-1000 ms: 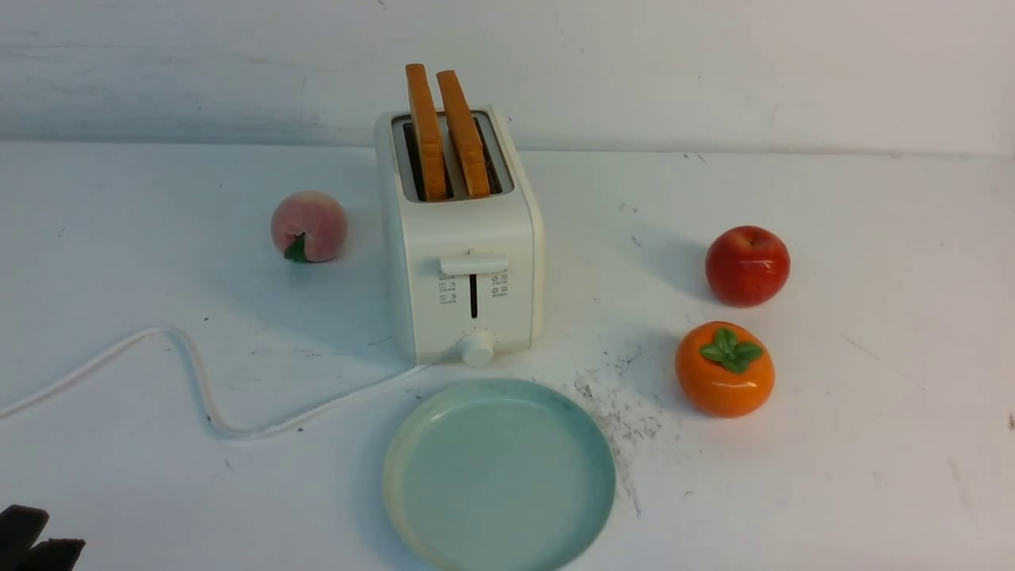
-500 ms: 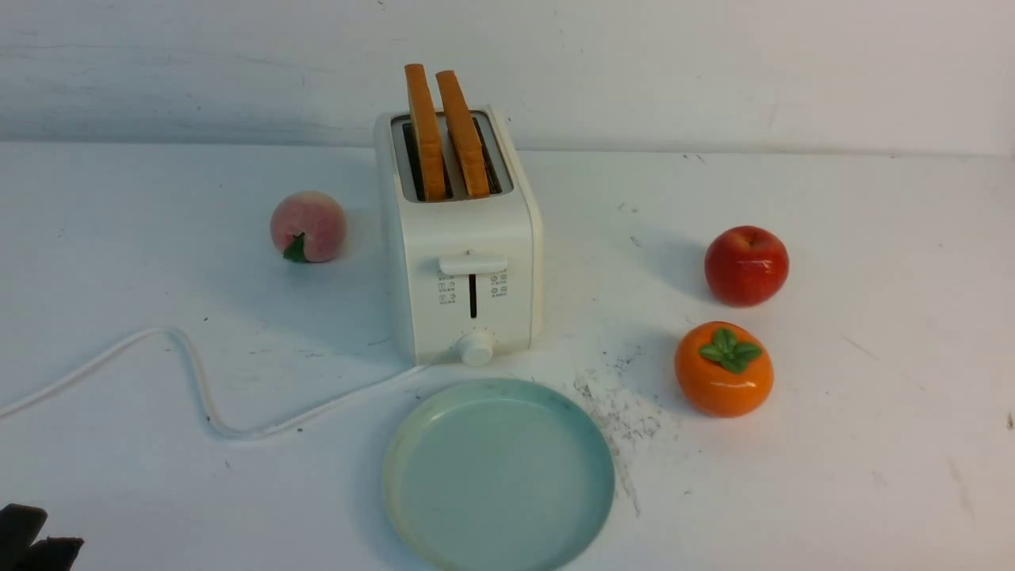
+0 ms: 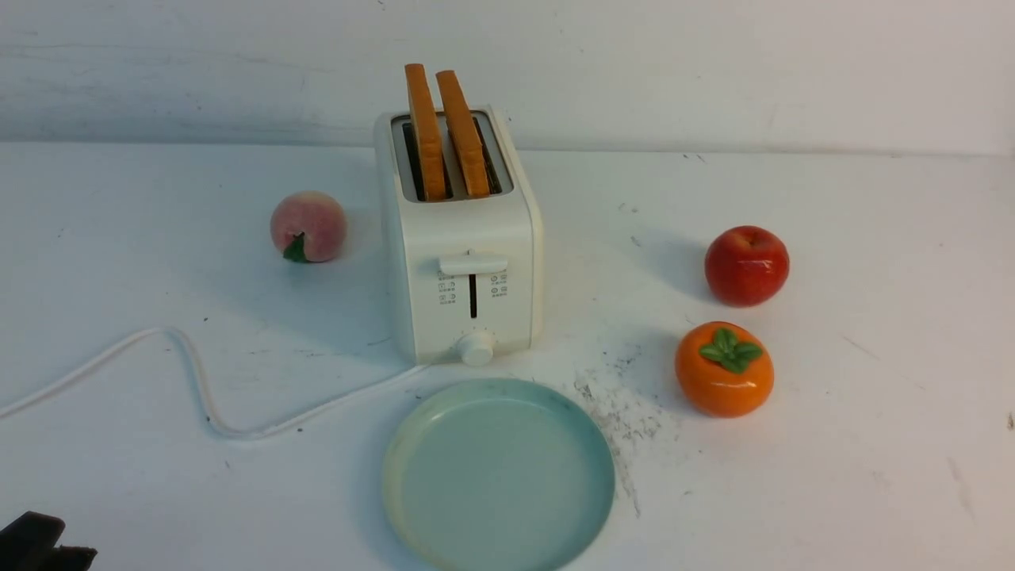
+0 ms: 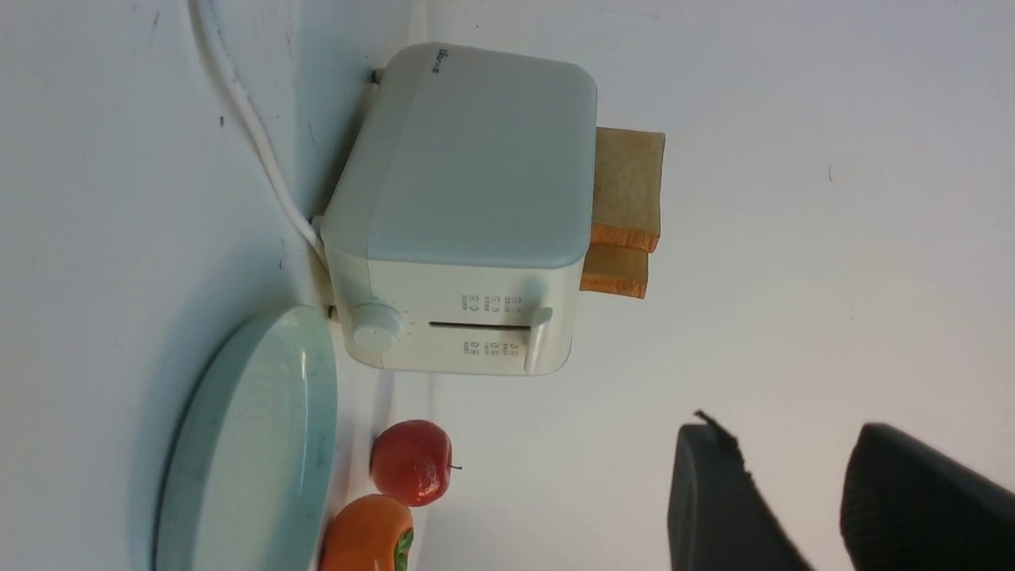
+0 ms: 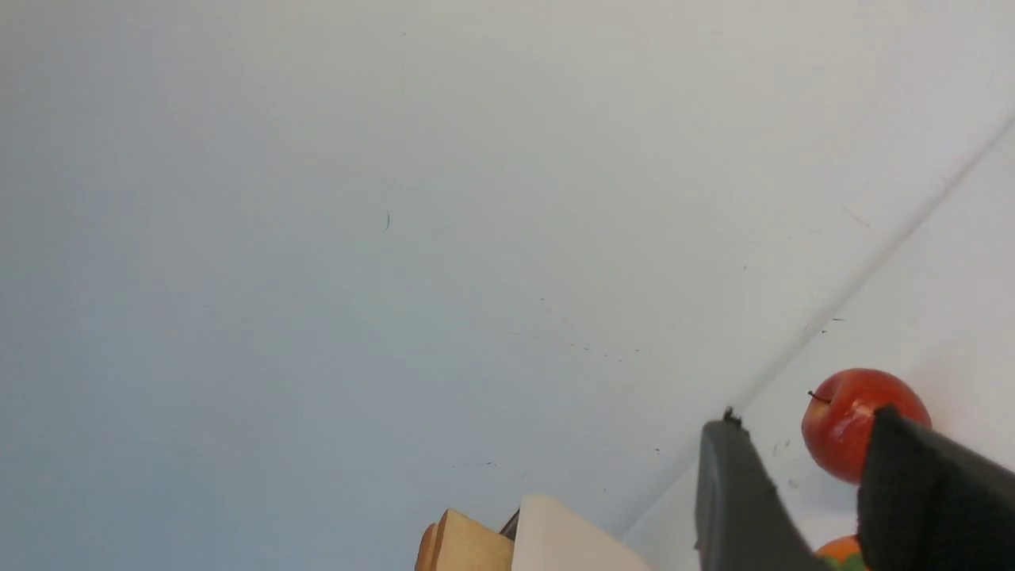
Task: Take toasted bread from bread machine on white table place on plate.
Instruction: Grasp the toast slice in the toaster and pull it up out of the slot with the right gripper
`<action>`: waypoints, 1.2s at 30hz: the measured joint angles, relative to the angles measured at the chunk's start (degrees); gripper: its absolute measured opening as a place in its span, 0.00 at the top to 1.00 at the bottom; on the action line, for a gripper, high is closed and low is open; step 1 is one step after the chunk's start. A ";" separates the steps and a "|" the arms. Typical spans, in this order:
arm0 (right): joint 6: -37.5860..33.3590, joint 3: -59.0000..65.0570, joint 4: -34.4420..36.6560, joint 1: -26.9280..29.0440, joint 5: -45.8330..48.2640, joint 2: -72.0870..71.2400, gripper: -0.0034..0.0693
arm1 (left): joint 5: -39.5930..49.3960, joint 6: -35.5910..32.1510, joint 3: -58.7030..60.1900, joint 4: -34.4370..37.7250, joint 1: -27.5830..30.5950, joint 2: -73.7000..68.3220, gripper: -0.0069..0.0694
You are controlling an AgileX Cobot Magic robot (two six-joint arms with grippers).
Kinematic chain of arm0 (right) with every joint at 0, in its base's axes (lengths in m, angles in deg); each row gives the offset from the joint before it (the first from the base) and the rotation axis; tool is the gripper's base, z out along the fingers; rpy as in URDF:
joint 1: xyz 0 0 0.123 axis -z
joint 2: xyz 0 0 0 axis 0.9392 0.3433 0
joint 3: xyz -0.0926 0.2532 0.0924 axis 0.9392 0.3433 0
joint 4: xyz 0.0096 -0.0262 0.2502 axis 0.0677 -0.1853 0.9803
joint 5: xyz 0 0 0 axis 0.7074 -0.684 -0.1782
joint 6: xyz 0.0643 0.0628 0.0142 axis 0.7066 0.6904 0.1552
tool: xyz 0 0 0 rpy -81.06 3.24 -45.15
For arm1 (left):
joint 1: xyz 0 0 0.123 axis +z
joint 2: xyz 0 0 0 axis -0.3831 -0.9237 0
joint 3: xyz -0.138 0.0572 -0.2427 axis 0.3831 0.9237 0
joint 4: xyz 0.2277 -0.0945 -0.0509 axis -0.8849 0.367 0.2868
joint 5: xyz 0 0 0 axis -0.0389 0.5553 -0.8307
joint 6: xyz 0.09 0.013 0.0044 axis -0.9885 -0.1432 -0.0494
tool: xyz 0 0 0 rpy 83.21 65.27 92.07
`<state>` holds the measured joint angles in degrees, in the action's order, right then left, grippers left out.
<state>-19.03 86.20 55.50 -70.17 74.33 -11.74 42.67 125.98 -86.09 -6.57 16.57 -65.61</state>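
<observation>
The left gripper [image 3: 40,542] sits low at the near-left corner of the table [image 3: 872,444]. Its wrist view shows its fingers [image 4: 714,500] apart with nothing between them. A cord [image 3: 198,388] snakes from there to the toaster [image 3: 468,277], with a peach [image 3: 308,226] just to the toaster's left. Both pieces of toast stand upright in the slots, the left slice [image 3: 424,131] and the right slice [image 3: 464,131] side by side, poking up above the top. Their thin crust edges face the robot, so their long axis runs front to back, away from the arms. The bare plate [image 3: 396,476] lies just in front of the toaster, nearer the robot. Right of these, well apart from them, are an apple [image 3: 747,266] and a persimmon [image 3: 724,369]. The right gripper [image 5: 805,434] is outside the front view; its own camera shows it spread and empty, aimed at the wall, with the toast at the frame's edge. From the left gripper the toast lies forward, to the right and higher. To grasp a slice, the fingers likely need to close across its flat faces from above. The left arm seems the likelier to take the left slice, though which arm is nearer cannot be told.
</observation>
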 joint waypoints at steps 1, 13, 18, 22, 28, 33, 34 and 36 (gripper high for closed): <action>0.15 0.00 -0.29 0.00 -0.45 0.00 0.62 | -0.40 -0.30 0.00 0.00 0.00 0.00 0.60; -10.05 -19.12 -10.02 0.00 5.92 11.09 0.62 | -0.78 -15.04 -15.29 -2.44 0.00 -1.13 0.93; -12.92 -33.71 -20.32 -0.10 23.09 24.31 0.62 | 15.31 -23.80 -23.96 -4.76 0.00 -10.74 0.93; -16.69 -39.97 -18.05 -2.24 38.87 33.57 0.63 | 30.24 -27.96 -26.43 -6.13 0.00 -22.00 0.93; -40.16 -43.20 2.32 -11.70 50.70 46.74 0.85 | 39.23 -32.86 -26.87 -7.43 0.00 -37.79 0.93; -60.10 -47.57 23.21 -19.38 59.85 58.09 0.98 | 39.18 -35.73 -29.50 -7.73 0.00 -45.80 0.93; -65.61 -49.33 27.84 -21.19 62.76 61.50 0.98 | 39.18 -36.78 -30.91 -7.73 0.00 -47.78 0.93; -69.84 -51.78 32.15 -23.11 65.60 65.49 0.97 | 39.12 -38.17 -32.75 -7.73 0.00 -49.61 0.93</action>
<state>-88.87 34.42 87.66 -93.29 139.94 53.75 81.79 87.81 -118.83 -14.30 16.57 -115.23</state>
